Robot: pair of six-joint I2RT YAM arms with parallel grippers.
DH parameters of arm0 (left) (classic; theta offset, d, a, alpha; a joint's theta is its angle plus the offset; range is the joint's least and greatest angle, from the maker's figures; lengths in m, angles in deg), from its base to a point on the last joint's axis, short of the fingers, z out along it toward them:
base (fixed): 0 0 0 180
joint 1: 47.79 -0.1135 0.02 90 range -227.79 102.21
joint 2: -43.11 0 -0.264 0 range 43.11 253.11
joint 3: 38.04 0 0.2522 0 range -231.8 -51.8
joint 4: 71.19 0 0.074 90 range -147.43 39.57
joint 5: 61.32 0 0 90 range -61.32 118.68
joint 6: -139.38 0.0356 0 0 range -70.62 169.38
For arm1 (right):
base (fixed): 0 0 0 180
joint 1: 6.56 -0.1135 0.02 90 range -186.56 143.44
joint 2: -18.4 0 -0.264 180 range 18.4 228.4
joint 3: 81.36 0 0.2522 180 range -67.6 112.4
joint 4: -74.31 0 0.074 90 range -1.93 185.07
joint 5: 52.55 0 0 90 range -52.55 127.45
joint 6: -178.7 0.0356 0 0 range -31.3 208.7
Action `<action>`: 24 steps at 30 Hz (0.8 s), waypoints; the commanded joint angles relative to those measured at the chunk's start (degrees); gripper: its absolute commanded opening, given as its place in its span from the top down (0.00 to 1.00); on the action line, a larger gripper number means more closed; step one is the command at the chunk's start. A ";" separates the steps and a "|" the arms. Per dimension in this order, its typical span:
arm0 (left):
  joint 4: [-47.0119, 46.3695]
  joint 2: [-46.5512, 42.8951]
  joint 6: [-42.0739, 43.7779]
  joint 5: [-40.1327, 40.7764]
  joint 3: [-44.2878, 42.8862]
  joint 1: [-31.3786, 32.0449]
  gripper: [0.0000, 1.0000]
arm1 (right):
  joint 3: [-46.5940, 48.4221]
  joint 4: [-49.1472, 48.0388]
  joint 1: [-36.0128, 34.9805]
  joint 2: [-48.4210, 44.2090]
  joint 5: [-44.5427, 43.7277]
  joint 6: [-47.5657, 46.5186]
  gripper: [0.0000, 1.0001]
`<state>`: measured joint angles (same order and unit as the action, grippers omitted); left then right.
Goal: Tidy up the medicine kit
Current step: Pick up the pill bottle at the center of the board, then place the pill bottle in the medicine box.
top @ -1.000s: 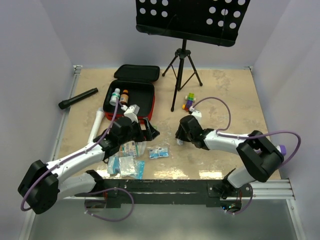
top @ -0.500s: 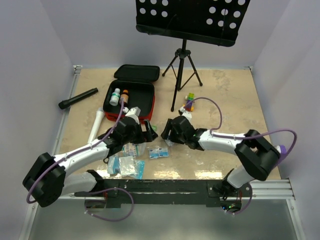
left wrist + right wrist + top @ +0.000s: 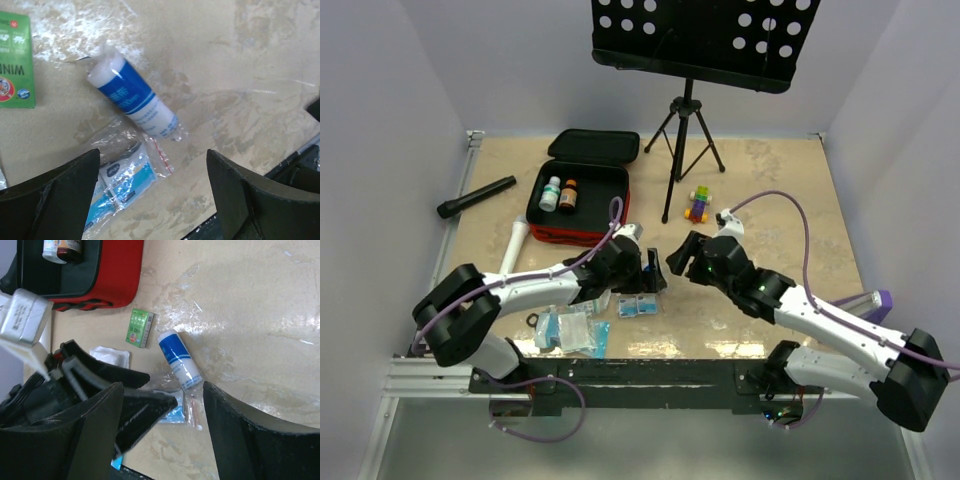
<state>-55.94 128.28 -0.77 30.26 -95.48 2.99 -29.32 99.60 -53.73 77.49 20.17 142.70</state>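
The medicine kit (image 3: 565, 237) can be seen lying open in the upper left of the overhead view, lid laid back behind it, with a white bottle (image 3: 551, 193) and a brown bottle (image 3: 568, 192) lying on their sides inside. Its red wall is also caught in the top left corner of the right wrist view. The left gripper (image 3: 654, 274) and right gripper (image 3: 677, 260) are found close together around mid-frame over the table (image 3: 770, 190), just below the kit. On both, the fingers are spread wide, nothing pinched between them. In the left wrist view a blue-and-white roll (image 3: 132, 102) in clear wrap is shown lying slanted at centre frame. A green box (image 3: 15, 60) is cut off by the left edge, and a clear packet of blue sachets (image 3: 125, 177) is seen just under the roll, between the fingers. More packets (image 3: 570, 330) are heaped at the lower left of the overhead view. A black flashlight (image 3: 476, 197) can be spotted left of the kit, well apart from both grippers.
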 commanded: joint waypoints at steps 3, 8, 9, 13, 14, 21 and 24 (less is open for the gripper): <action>-0.53 5.17 -6.36 7.55 -3.77 -0.07 0.10 | -2.94 3.85 0.16 -6.87 -0.13 -2.14 0.32; 1.75 12.38 -5.84 9.05 -10.89 -0.16 0.12 | -6.20 3.07 0.24 -10.48 2.15 -2.41 0.33; 2.62 13.79 -5.49 9.40 -12.20 -0.07 0.12 | -6.81 2.71 0.24 -11.36 2.42 -2.14 0.33; 4.83 17.31 -4.43 10.54 -15.20 -0.16 0.16 | -8.92 1.92 0.24 -13.47 2.69 -1.79 0.34; 5.79 18.10 -3.99 10.81 -16.08 -0.07 0.18 | -9.27 1.83 0.16 -13.56 3.04 -1.70 0.34; 7.29 18.29 1.10 10.54 -15.91 -0.16 0.47 | -9.72 0.95 0.24 -14.62 3.39 -2.05 0.34; 7.64 16.36 3.47 10.98 -15.73 -0.07 0.56 | -9.46 0.60 0.24 -14.62 3.65 -2.49 0.34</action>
<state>-50.06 146.73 -1.73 40.03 -111.20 2.90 -39.11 102.55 -53.73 63.91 23.49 141.15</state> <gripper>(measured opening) 0.486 0.661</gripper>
